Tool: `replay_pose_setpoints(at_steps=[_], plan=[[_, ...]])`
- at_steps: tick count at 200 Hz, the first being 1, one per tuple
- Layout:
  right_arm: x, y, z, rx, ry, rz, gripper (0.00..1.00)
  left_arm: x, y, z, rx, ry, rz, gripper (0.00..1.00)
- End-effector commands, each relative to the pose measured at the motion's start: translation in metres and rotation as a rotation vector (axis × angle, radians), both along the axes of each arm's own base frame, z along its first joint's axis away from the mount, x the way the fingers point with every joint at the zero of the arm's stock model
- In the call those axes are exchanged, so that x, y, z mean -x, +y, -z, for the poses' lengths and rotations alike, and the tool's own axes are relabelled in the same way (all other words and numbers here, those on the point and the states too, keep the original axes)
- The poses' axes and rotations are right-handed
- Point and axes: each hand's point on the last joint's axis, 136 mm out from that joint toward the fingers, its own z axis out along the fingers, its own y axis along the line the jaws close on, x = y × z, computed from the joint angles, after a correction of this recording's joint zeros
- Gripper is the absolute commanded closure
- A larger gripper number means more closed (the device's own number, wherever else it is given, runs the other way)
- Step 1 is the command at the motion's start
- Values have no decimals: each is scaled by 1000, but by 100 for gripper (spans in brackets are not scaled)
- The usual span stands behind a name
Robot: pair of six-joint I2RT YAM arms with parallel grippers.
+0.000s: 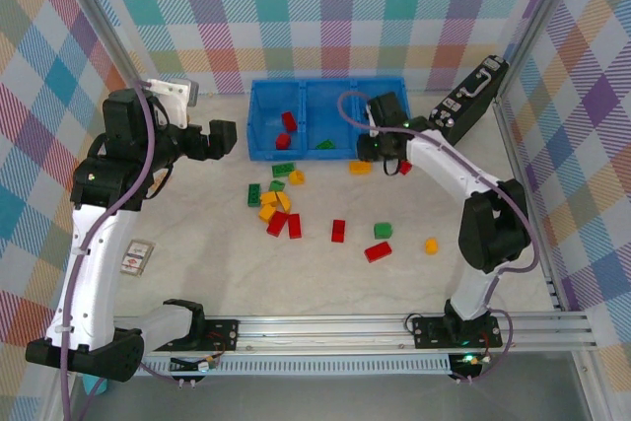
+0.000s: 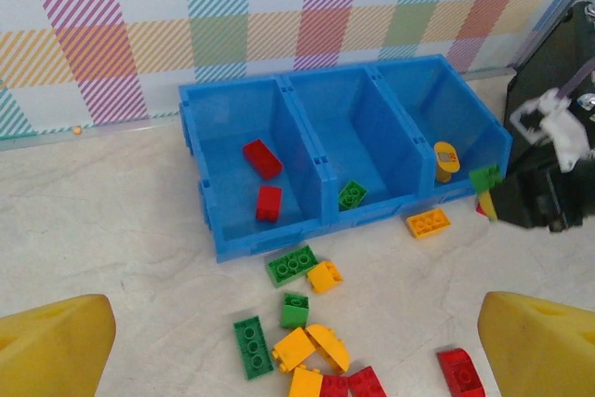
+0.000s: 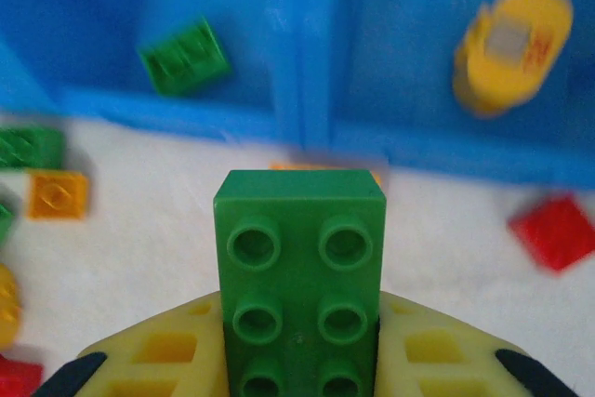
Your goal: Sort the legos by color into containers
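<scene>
Clamping a green brick (image 3: 299,267), the right fingers (image 3: 158,355) face the tray (image 2: 244,244) at the tabletop's (image 1: 197,273) far edge, probably aiming for its green-holding middle compartment (image 2: 349,141); left fingers (image 2: 56,341) gape wide, empty.

green brick (image 3: 299,276): near end runs off the bottom edge of the right wrist view; full length cannot be told.
right hand (image 3: 299,341): yellow fingers (image 3: 158,350) flank the brick, their lower parts cut off by the bottom edge.
orange brick (image 2: 428,221): in the right wrist view, nearly all hidden behind the green brick's far end.
blue tray (image 3: 307,62): walls blurred in the right wrist view.
yellow piece (image 3: 509,44): blurred; mark on its top unreadable.
red brick (image 3: 556,232): blurred, studs indistinct.
left hand (image 2: 297,346): yellow fingertips (image 2: 56,346) cut by the bottom corners.
red bricks (image 2: 353,383): cropped at the left wrist view's bottom edge.
small tan block (image 1: 135,258): on the bench (image 1: 197,283), markings too small to tell.
</scene>
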Motion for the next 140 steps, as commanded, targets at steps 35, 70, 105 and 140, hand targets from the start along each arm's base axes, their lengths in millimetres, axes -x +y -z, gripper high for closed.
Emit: replay_pose_setpoints(at_steps=[35,70,105,140], plan=[[-64,33,-57,46,-332,-197,74,2,-1,2,-23,-1,9,0],[-93,60,-52,121,-430,-305,74,0,-2,1,-22,7,16,0],[-110,101,-36,237,-500,-440,73,-2,-1,8,-28,22,10,0],[-129,124,-10,377,-500,-517,72,-4,-3,8,-26,29,17,0]])
